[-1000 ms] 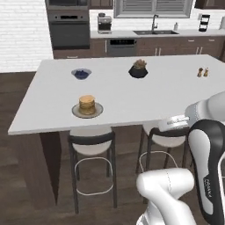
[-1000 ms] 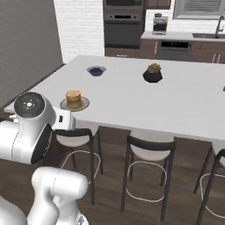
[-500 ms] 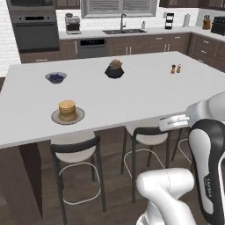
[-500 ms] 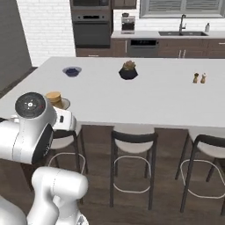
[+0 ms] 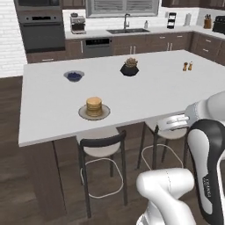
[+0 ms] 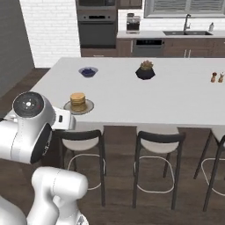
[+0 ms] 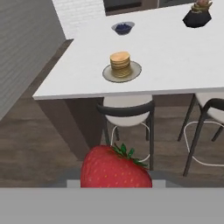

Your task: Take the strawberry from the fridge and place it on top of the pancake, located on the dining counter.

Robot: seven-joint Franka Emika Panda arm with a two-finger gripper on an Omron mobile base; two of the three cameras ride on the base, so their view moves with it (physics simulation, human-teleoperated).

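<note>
Strawberry (image 7: 116, 168) sits gripped in the partly closed gripper (image 7: 116, 181); the pancake (image 7: 120, 64) lies farther ahead on the dining counter (image 7: 175, 65), slightly right.

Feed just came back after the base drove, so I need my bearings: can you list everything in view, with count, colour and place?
Strawberry: one, red, close in front of the hand camera, apparently held.
Pancake: one golden-brown stack, on a grey plate near the counter's front edge.
Counter: one, white top, dark brown base.
Bowl: one, grey, blue berries inside, behind the pancake.
Succulent: one, dark pot, mid-counter.
Shakers: two, brown, right side of the counter.
Stools: at least three, black frames, pale seats, tucked under the front edge.
Oven: dark, back wall.
Sink: back counter.
Arm: white, dark joints, foreground.
</note>
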